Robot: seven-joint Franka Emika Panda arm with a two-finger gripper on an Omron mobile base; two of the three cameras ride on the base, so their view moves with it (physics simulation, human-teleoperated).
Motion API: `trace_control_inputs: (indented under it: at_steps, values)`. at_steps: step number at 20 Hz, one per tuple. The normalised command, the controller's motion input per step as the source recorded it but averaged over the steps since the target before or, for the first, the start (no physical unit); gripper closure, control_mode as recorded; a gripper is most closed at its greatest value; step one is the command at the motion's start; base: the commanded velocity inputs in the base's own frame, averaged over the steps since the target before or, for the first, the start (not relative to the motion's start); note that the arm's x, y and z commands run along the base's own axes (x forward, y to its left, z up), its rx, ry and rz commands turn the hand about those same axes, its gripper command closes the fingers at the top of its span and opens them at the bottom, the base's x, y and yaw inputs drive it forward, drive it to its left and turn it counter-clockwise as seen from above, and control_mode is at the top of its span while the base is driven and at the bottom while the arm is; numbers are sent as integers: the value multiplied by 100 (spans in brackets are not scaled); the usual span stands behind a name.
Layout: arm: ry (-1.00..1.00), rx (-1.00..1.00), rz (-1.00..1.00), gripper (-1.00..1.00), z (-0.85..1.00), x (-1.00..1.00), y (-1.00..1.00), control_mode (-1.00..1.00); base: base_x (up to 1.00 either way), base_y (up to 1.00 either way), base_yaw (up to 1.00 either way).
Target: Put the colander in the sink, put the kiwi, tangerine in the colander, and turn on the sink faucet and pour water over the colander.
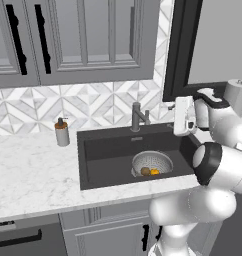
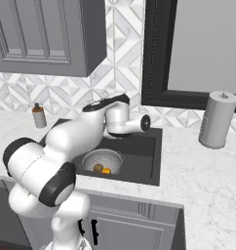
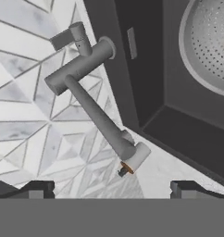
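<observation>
Evidently tool [image 3: 109, 187] wide open, empty, apparently clear of sink faucet [image 3: 93, 99].

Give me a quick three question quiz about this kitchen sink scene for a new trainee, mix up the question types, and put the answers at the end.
1. True or false: the colander already sits inside the sink.
2. Multiple choice: what lies in the colander? A) kiwi and tangerine; B) a sponge; C) nothing.
3. Fill in: the gripper is ____, with the sink faucet ahead of it in the hand view.

Key: 1 true; 2 A; 3 open.
</observation>
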Motion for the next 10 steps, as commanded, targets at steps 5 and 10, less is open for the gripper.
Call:
trace_control_inputs:
  at_steps: [5, 10]
  values:
    - [0, 10, 0, -100, -5, 24, 0, -100, 0, 0, 0]
    - [8, 16, -3, -100, -14, 30, -5, -100, 0, 0, 0]
